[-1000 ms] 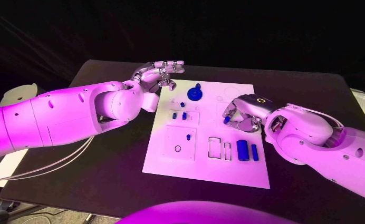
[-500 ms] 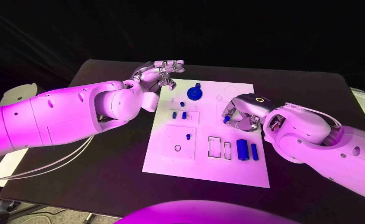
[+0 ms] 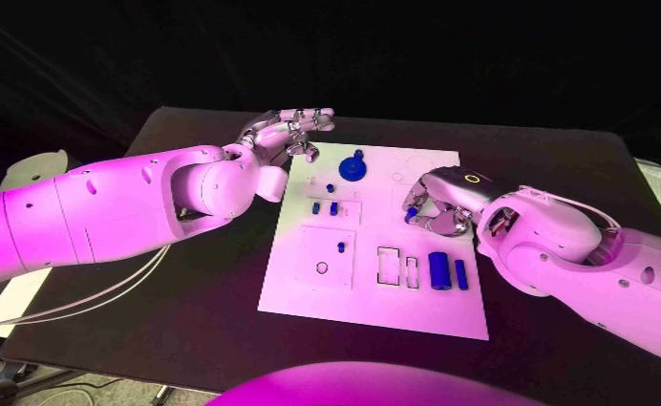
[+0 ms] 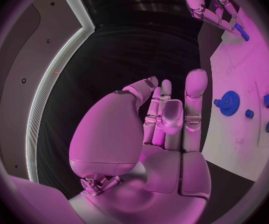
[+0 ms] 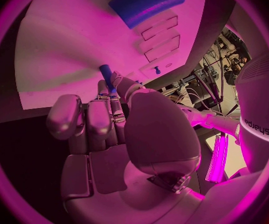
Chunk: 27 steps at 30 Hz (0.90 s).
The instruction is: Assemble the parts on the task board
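Note:
The white task board (image 3: 310, 282) lies in the middle of the table. My right hand (image 3: 443, 203) hovers over the board's right side and pinches a small blue peg (image 3: 411, 216) between thumb and fingertips; the peg (image 5: 107, 76) points down at the board (image 5: 59, 50). My left hand (image 3: 289, 135) hangs open, fingers apart and empty, just off the board's far left corner. A blue gear (image 3: 354, 169) stands on the far part of the board, with two small blue pieces (image 3: 324, 208) nearer. A blue cylinder (image 3: 439, 271) and a thinner blue bar (image 3: 461, 276) lie at the near right.
Two empty rectangular slots (image 3: 399, 268) sit beside the cylinder. Another small blue peg (image 3: 339, 246) stands in a square outline on the board's left half. The black table (image 3: 206, 263) shows bare on both sides of the board. In the left wrist view the gear (image 4: 229, 103) lies to the right of my fingers (image 4: 195, 84).

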Motion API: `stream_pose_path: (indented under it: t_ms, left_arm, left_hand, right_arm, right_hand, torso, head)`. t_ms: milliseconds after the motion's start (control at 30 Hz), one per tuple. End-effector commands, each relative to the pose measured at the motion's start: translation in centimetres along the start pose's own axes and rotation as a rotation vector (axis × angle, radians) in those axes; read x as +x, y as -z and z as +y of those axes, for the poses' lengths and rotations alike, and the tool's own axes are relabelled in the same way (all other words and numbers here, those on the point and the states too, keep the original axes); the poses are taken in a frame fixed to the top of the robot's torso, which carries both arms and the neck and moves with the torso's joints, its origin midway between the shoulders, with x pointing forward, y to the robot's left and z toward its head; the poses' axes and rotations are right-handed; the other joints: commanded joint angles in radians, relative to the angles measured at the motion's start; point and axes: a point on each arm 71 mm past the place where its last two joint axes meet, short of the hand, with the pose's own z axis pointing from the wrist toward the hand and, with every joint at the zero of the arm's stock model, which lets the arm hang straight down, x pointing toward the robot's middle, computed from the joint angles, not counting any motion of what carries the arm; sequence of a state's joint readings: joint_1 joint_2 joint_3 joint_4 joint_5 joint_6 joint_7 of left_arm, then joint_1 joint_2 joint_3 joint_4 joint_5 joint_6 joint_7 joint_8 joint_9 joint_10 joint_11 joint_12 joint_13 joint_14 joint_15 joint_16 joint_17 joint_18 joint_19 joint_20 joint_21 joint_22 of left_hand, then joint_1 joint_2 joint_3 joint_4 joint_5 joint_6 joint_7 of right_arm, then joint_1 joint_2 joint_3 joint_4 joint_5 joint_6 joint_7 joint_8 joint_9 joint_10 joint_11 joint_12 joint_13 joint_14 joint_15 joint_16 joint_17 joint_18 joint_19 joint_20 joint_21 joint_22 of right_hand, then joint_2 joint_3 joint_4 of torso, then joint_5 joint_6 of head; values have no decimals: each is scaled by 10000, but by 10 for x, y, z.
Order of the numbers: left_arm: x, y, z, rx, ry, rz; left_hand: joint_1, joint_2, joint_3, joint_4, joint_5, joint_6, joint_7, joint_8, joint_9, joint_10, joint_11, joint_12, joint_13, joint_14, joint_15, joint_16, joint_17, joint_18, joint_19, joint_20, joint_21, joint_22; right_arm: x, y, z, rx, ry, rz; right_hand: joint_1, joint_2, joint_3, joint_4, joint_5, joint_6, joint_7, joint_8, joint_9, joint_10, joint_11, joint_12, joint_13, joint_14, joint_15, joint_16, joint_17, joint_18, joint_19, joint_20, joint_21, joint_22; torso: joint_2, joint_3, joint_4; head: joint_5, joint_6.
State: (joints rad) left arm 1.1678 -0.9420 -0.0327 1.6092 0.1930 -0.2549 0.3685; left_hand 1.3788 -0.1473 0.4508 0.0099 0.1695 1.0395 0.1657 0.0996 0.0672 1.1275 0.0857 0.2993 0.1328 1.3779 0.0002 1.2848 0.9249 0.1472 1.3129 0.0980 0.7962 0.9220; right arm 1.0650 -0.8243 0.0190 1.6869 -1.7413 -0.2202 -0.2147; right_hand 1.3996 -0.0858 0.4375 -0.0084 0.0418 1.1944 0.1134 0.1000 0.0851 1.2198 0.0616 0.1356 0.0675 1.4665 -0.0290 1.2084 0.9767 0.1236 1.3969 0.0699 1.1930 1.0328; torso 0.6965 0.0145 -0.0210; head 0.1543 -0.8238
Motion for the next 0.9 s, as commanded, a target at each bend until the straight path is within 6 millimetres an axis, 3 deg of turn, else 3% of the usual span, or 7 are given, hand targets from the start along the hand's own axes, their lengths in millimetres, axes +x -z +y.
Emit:
stream_pose_path:
  t_ms: [33,267,400,500,667,900]
  left_arm:
    - [2,0,-1,39,81,211]
    - [1,0,-1,35,77,196]
    - [1,0,-1,28,84,216]
    - [2,0,-1,29,84,217]
    - [3,-1,0,25,99,263]
    - [4,-2,0,23,100,268]
  left_hand:
    - [21,105,-5,-77,50,-46,5,-15,2,-64,11,32,10,-69,21,-45,-4,110,-16,23,-53,-2]
    - [21,105,-5,-77,50,-46,5,-15,2,-64,11,32,10,-69,21,-45,-4,110,-16,23,-53,-2]
    - [21,105,-5,-77,50,-46,5,-15,2,-64,11,32,10,-69,21,-45,-4,110,-16,23,-53,-2]
    - [21,105,-5,-77,50,-46,5,-15,2,-64,11,32,10,-69,21,-45,-4,110,-16,23,-53,-2]
    - [21,105,-5,-77,50,-46,5,-15,2,-64,11,32,10,-69,21,-45,-4,110,-16,23,-53,-2]
    - [21,105,-5,-77,50,-46,5,-15,2,-64,11,32,10,-69,21,-45,-4,110,-16,23,-53,-2]
  right_arm:
    - [-7,3,3,-196,-357,-532]
    - [-18,8,15,-587,-1108,-738]
    - [-23,11,33,-1121,-1418,-829]
    - [-24,10,49,-1579,-1597,-795]
    - [-20,2,81,-2455,-1633,-669]
    - [-6,-10,108,-3145,-1613,-314]
  right_hand:
    - [182,288,44,-9,64,105,-36,9,126,256,-164,-37,-3,294,-90,63,28,-151,21,-30,53,17]
    - [142,230,56,-20,65,91,-14,-9,138,244,-144,-108,-16,289,-82,90,50,-155,20,-39,67,29]
    - [126,206,52,-24,66,92,-10,-12,143,245,-140,-127,-18,287,-78,100,61,-157,20,-39,73,35]
    - [121,198,50,-25,67,91,-8,-14,144,245,-138,-135,-18,287,-77,102,62,-157,19,-40,73,35]
    - [95,178,43,-21,68,88,0,-20,149,243,-129,-158,-20,283,-71,103,56,-155,12,-39,67,24]
    - [90,176,43,-20,69,86,1,-22,150,242,-128,-164,-20,280,-69,94,40,-152,7,-39,59,12]
  torso:
    - [1,-7,19]
    - [-11,-10,-12]
    - [-1,-9,9]
    - [8,-5,-11]
    - [-2,-17,2]
    - [8,-11,-22]
  head:
    - [13,4]
    - [76,13]
    - [108,-12]
    - [164,-25]
    - [207,-78]
    - [277,-139]
